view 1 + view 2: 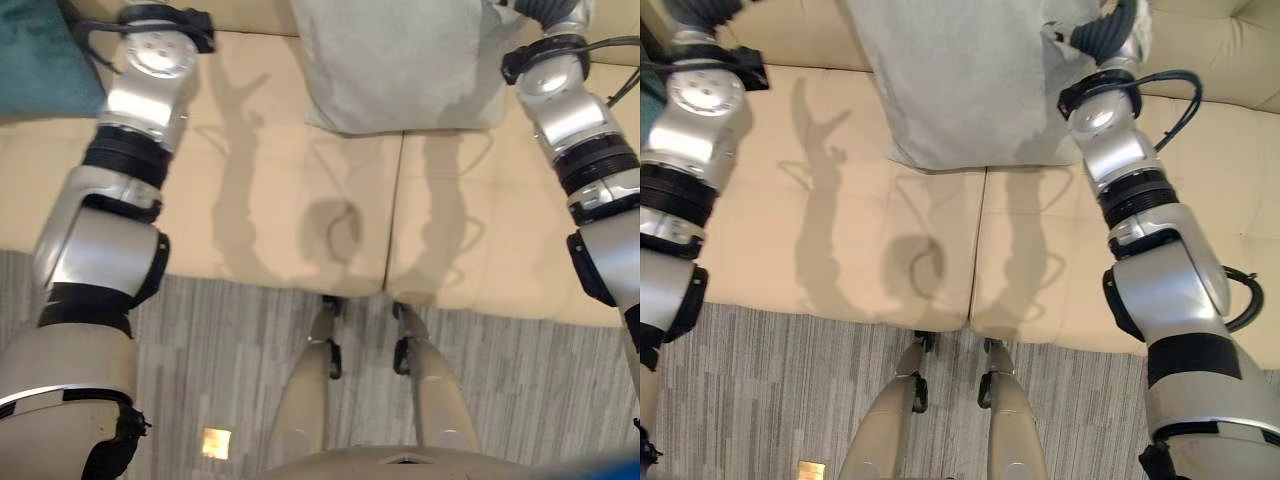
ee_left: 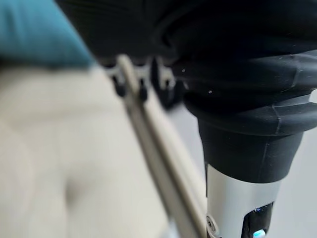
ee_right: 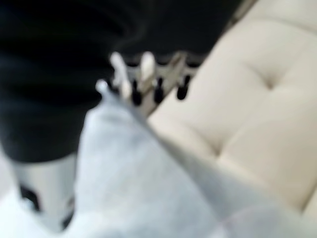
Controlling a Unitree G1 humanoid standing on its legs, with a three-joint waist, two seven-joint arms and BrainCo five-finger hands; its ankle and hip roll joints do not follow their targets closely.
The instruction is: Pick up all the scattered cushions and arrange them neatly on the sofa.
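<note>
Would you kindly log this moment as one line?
grey cushion: against sofa backrest | teal cushion: on sofa, robot's left | right hand: at grey cushion edge

Bright, even indoor light, from overhead. Soft-edged shadows on the cream sofa (image 1: 300, 190) seat, below and between both hands, darkest in a round patch by the seat seam. Thin shade under the lower edge of the grey cushion (image 1: 400, 60), beside the right hand (image 1: 1110, 30). Small glaring yellow patch (image 1: 216, 442) on the striped floor (image 1: 220, 340), well below the left hand (image 2: 141, 87). Dull sheen on silver arm shells.
</note>
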